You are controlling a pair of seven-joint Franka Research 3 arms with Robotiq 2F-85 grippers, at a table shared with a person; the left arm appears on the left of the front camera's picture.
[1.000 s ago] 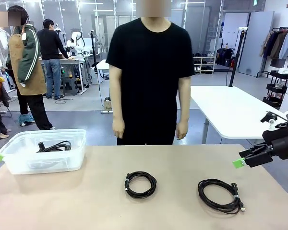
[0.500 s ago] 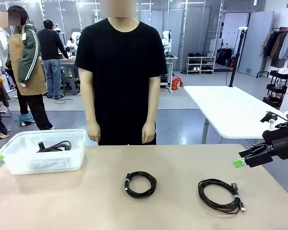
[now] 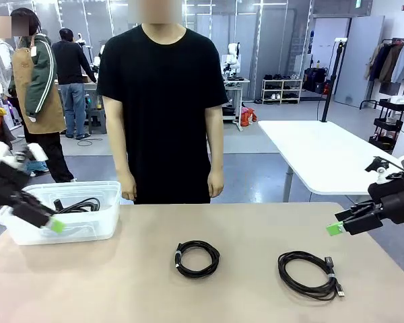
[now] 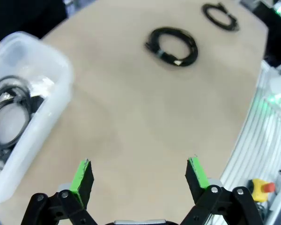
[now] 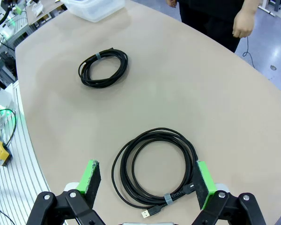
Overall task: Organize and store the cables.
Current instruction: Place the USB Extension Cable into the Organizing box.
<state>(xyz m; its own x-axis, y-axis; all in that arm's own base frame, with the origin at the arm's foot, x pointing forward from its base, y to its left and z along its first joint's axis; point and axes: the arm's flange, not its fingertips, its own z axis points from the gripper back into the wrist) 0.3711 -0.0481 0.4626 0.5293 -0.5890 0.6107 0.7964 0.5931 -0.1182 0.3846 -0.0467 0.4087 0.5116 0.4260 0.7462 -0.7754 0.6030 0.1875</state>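
Two black coiled cables lie on the tan table: a small banded coil point(image 3: 197, 259) in the middle and a wider loose coil point(image 3: 310, 274) to the right. A third cable point(image 3: 77, 205) lies inside the clear plastic bin point(image 3: 87, 229) at the left. My left gripper point(image 3: 54, 224) hovers open at the bin's near side; its wrist view shows the gripper point(image 4: 139, 174) over bare table, the bin point(image 4: 42, 51) to the left and the small coil point(image 4: 172, 46) ahead. My right gripper point(image 3: 335, 229) is open at the table's right edge, and in its wrist view the gripper point(image 5: 147, 180) is above the wide coil point(image 5: 154, 171).
A person in a black shirt point(image 3: 163, 101) stands at the far side of the table, hands hanging down. Both hands are visible past the far edge in the right wrist view. A white table point(image 3: 323, 155) stands behind on the right.
My left arm has swung in from the left and now hangs by the bin. The person has stepped a little to the left. The right arm and the cables have not moved.
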